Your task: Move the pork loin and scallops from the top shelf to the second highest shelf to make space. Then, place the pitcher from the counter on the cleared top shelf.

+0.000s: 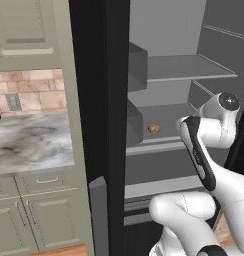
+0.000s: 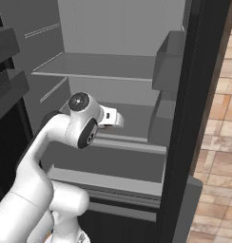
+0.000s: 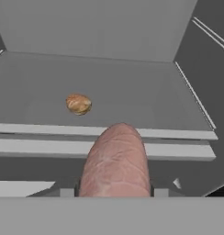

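- Between our fingers, in the hand view, we hold the pork loin [image 3: 114, 160]: a pink, veined, rounded log, clamped on both flanks by the gripper [image 3: 114, 192], its far end pointing into the fridge.
- We judge it soft and a little slick, with some weight; the grip across its near end lets the free end sag, so a hold nearer the middle would carry it steadier.
- Ahead of it lies the second highest shelf [image 3: 132, 98] with its thick pale front lip; the loin hangs just short of and slightly above that lip.
- A small browned scallop [image 3: 78, 103] sits on that shelf, left of centre and near the front.
- Open room lies to the right of the scallop and toward the back wall.
- The top shelf [image 1: 189, 67] looks bare above; its thin front edge and the door bins [image 1: 136, 67] on the left bound our path.
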